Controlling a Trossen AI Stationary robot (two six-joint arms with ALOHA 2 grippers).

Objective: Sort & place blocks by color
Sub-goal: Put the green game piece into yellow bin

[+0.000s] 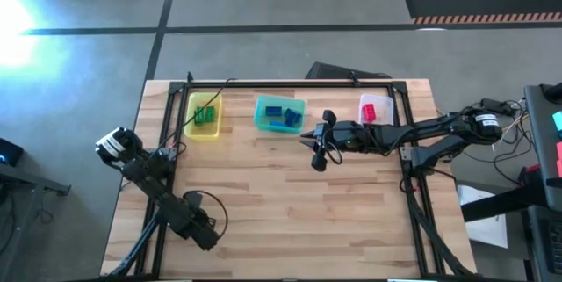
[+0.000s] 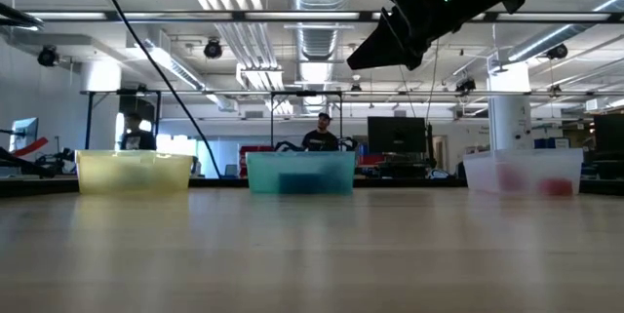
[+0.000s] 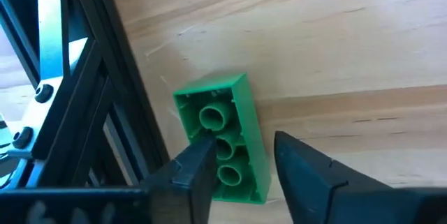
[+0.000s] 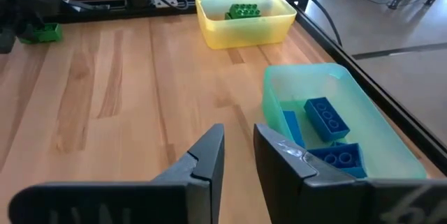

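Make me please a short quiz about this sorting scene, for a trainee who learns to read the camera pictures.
1. True or false: the teal bin holds blue blocks.
2. The block between the left arm's jaws is: A red, B green, C blue.
3. Which bin holds the red blocks?

Key: 1 true. 2 B. 3 the clear bin.

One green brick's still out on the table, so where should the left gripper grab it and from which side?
Grip the green brick across its two long side walls, coming straight down. It lies hollow side up beside the table frame, and the left gripper already straddles its narrow width, open.
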